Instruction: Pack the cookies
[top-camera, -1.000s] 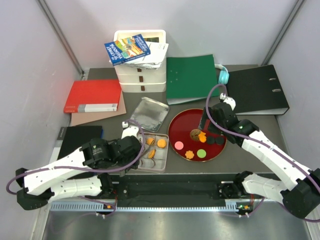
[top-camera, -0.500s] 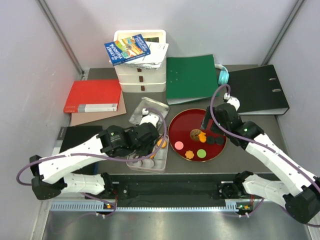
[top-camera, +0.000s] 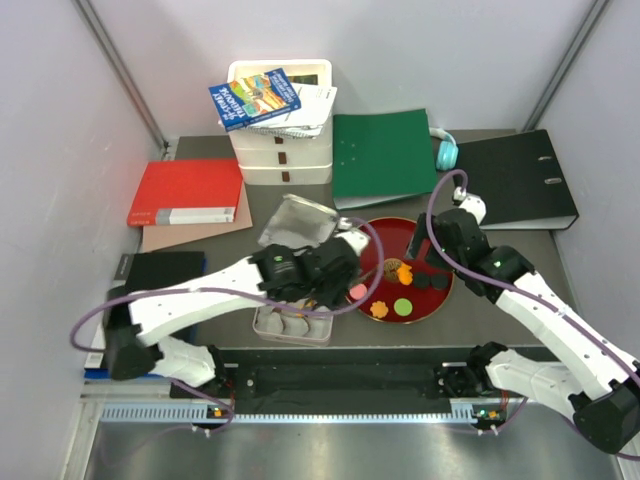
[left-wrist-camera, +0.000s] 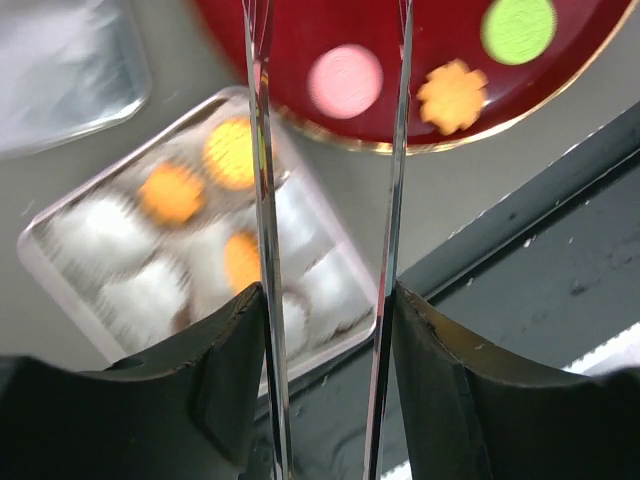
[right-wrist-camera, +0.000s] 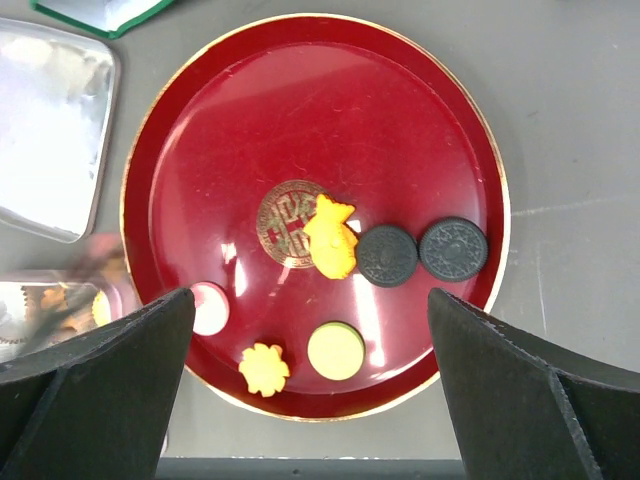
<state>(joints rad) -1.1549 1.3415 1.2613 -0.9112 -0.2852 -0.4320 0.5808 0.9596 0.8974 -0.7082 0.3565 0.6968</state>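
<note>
The cookies lie in two places. On the red plate (top-camera: 372, 238) (right-wrist-camera: 330, 120) are a pink one (right-wrist-camera: 210, 308) (left-wrist-camera: 344, 80), an orange flower (right-wrist-camera: 264, 369) (left-wrist-camera: 452, 95), a green one (right-wrist-camera: 335, 350), an orange one (right-wrist-camera: 330, 250) and two black ones (right-wrist-camera: 387, 255). Three orange cookies (left-wrist-camera: 171, 192) sit among white paper cups in the tin (left-wrist-camera: 60, 290) (top-camera: 262, 322). My left gripper (top-camera: 338, 272) (left-wrist-camera: 328, 30) holds open metal tongs over the plate's left rim, their thin arms framing the pink cookie. My right gripper (top-camera: 425, 240) (right-wrist-camera: 310, 300) hangs wide open above the plate.
The tin's silver lid (top-camera: 298, 222) lies behind the tin. Further back are stacked white drawers with booklets (top-camera: 280, 150), a green folder (top-camera: 382, 155), a black binder (top-camera: 515, 180) and a red book (top-camera: 185, 192). A black rail (top-camera: 350, 378) runs along the near edge.
My left arm has swung right, from over the tin to the plate's left rim. My right gripper has drawn back slightly and stayed open.
</note>
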